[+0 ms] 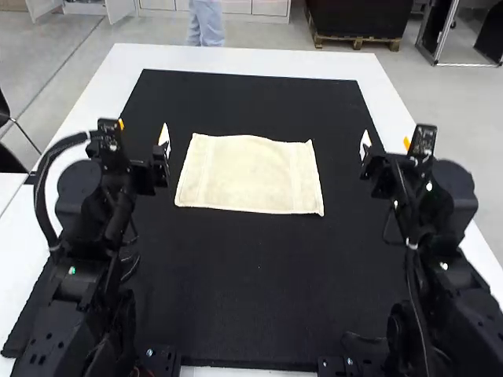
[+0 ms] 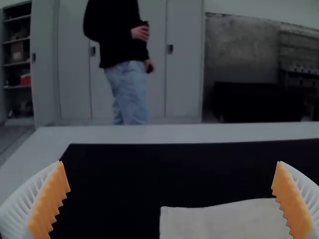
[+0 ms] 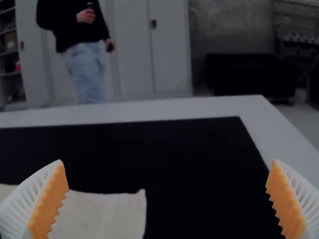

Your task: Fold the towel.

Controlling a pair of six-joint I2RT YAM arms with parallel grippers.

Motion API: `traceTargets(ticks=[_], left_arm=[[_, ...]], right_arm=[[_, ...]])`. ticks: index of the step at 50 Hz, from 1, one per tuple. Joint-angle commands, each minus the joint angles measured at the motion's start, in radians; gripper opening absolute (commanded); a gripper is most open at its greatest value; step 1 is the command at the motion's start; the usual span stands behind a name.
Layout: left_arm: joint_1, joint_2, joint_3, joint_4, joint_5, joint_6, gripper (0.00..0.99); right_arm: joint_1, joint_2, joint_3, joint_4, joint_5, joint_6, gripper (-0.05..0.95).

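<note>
The towel (image 1: pixel 248 174) lies flat on the mat (image 1: pixel 251 275), between the two grippers and touching neither. It is a cream rectangle, longer from side to side than from near to far. Its far edge waves gently and its far right corner sticks out in a small point; the near edge runs almost straight. I can't tell how many layers it has.

Around it, dark mat runs out on all four sides: a strip toward the far edge, a deeper stretch on the near side, and a band toward each gripper.

The left gripper (image 1: pixel 142 130) is off the towel's left end, its fingers spread wide, with a broad gap between the orange pads (image 2: pixel 49 199). The right gripper (image 1: pixel 386 143) is off the right end, its fingers also wide apart and holding nothing.

Outermost, the white table (image 1: pixel 251 59) borders the mat's far edge and both sides.
</note>
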Motion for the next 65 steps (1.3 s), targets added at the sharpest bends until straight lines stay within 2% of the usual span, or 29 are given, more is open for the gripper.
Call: traceTargets(ticks=[1,13,24,43,54,65], left_arm=[[-0.002,0.091,0.093,0.012,0.021,-0.008,0.962],[-0.014,0.298,0.233,-0.002,0.016,-0.005,0.962],[-0.033,0.437,0.305,-0.002,-0.013,-0.005,0.962],[-0.048,0.709,0.469,0.022,-0.005,-0.006,0.962],[-0.048,0.881,0.595,0.013,-0.004,-0.017,0.962],[-0.065,1.009,0.656,0.015,0.004,-0.034,0.962]], right_arm=[[0.01,0.068,0.07,0.01,0.014,0.008,0.92],[0.009,0.269,0.202,0.007,0.028,0.048,0.91],[0.01,0.424,0.31,0.007,0.019,0.091,0.91],[0.009,0.677,0.452,-0.011,-0.061,0.132,0.91],[0.01,0.808,0.55,-0.011,-0.075,0.146,0.91],[0.01,0.933,0.622,-0.011,-0.087,0.146,0.91]])
